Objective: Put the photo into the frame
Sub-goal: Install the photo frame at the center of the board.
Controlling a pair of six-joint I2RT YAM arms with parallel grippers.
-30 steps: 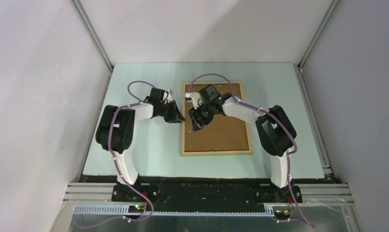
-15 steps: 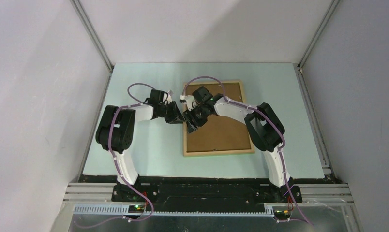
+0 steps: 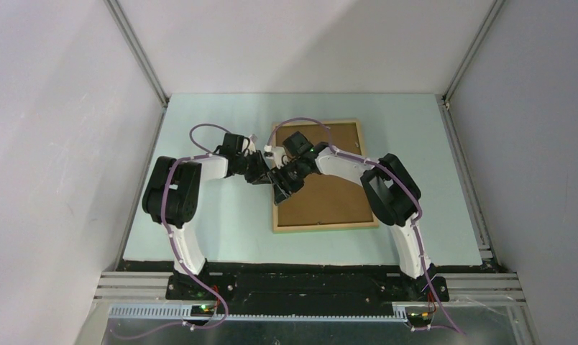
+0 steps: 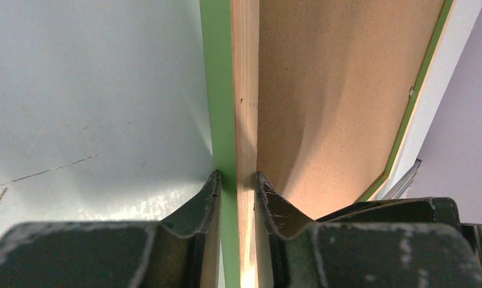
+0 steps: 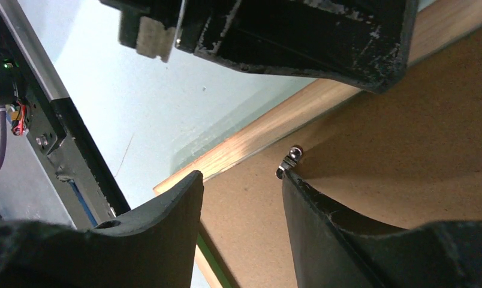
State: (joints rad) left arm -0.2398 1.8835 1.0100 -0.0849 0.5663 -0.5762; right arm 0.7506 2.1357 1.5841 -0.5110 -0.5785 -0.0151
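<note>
Frame [image 3: 326, 226] lies back-up on surface [image 3: 214, 215], photo not in view, L fingers [image 4: 237, 183] clamped on its 9 o'clock rail, R fingers [image 5: 240, 180] spread, holding nothing, one tip against metal tab [image 5: 289, 159] on backing board [image 5: 376, 150]; risk: tip skids off tab, or frame shifts in L grip.

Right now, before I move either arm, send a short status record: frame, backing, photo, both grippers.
frame: thin rectangular wood, green front, pale back, lying back-up on the pale table
backing: brown cardboard board seated in the frame
metal tab: small, silver, at the board's edge by the rail
left gripper: shut on the frame's left rail
right gripper: open over the board, one finger at the metal tab
photo: not visible in any view
</note>
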